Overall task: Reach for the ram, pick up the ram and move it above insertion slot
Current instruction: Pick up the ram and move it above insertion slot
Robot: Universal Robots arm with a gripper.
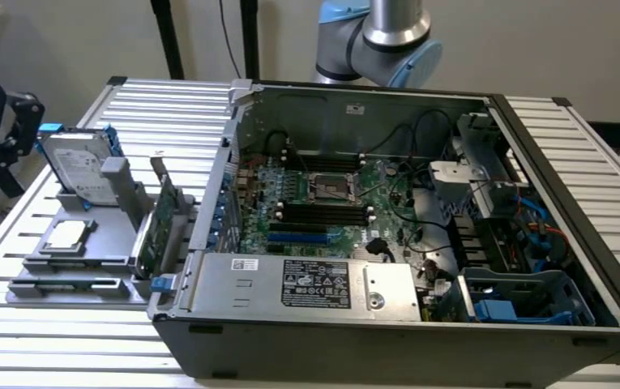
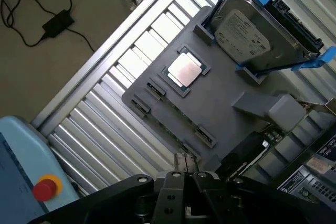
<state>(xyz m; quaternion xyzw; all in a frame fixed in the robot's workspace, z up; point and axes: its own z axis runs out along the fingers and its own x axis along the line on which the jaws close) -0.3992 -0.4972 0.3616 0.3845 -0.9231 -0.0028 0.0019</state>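
The ram (image 1: pixel 66 284) looks like a thin dark strip that sits on its edge in the gray holder (image 1: pixel 93 243), at the lower left of the exterior view. I think it is light and stiff, but thin and easy to break. It is best pinched on its two flat sides near the middle, gently and straight up.

The hand (image 2: pixel 185 174) is clenched and holds nothing. In the wrist view it hangs above the holder.

I count two rams, one hand, one holder, one silver hard drive (image 1: pixel 77 168) with blue rails, one shiny square chip (image 1: pixel 66 236), one wide green card (image 1: pixel 161 223) and one open computer box (image 1: pixel 396 211) on the ribbed surface (image 1: pixel 169 105)
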